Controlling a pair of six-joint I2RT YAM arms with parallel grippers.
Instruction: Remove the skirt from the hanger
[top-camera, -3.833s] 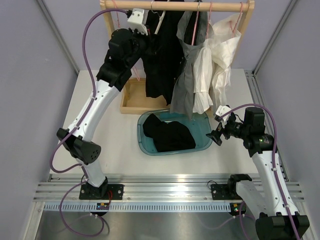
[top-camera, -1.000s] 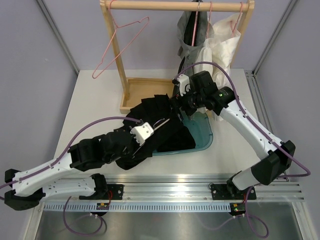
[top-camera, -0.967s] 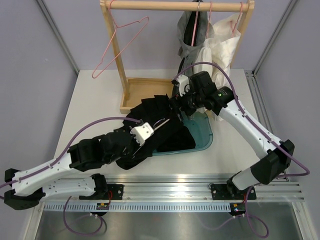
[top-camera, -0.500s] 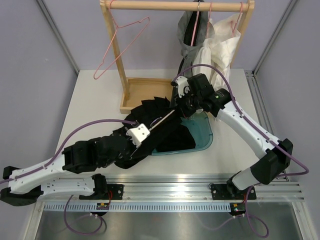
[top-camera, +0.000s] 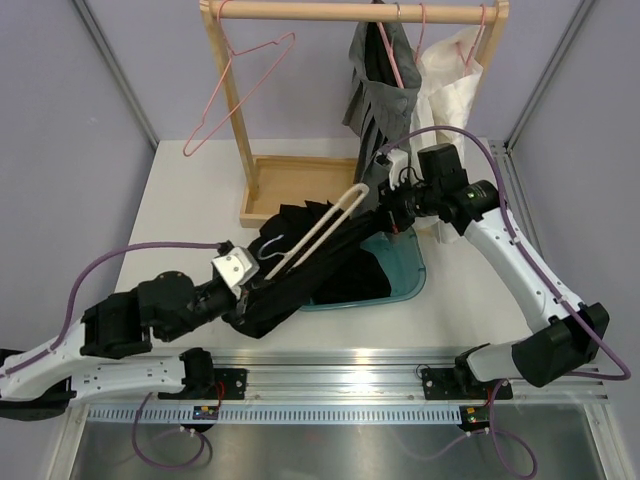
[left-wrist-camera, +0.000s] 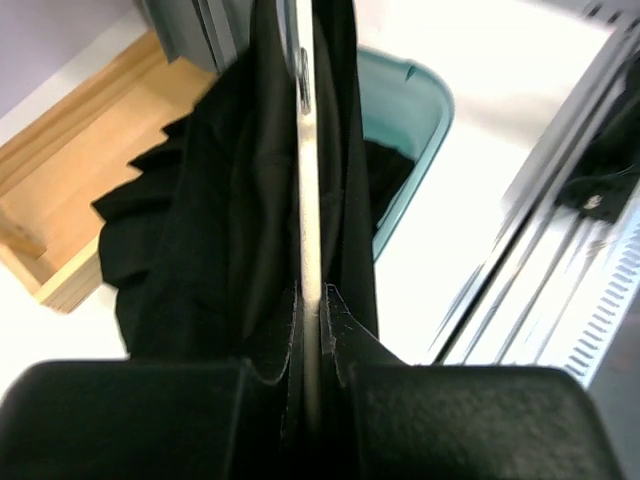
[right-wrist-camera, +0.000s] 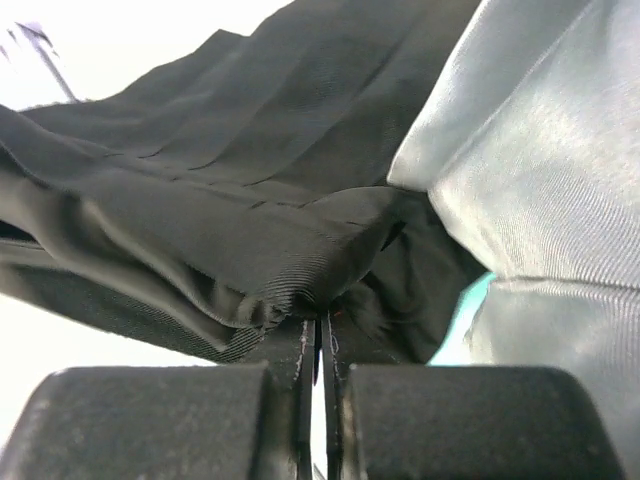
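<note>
Pulled back toward the near left, the left gripper (left-wrist-camera: 310, 300) is clamped tight on the cream hanger (top-camera: 320, 228), whose bar shows far more than half a second earlier. The right gripper (right-wrist-camera: 318, 320), wide apart a second ago, now pinches a fold of the dark pleated skirt (top-camera: 310, 275). The skirt is stretched between the two above the tub (top-camera: 408, 268) and tabletop (top-camera: 190, 200).

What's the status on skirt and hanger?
Left gripper shut on hanger. Right gripper pinching skirt. Skirt not yet off hanger, above teal tub. Grey garment hangs beside right gripper.
</note>
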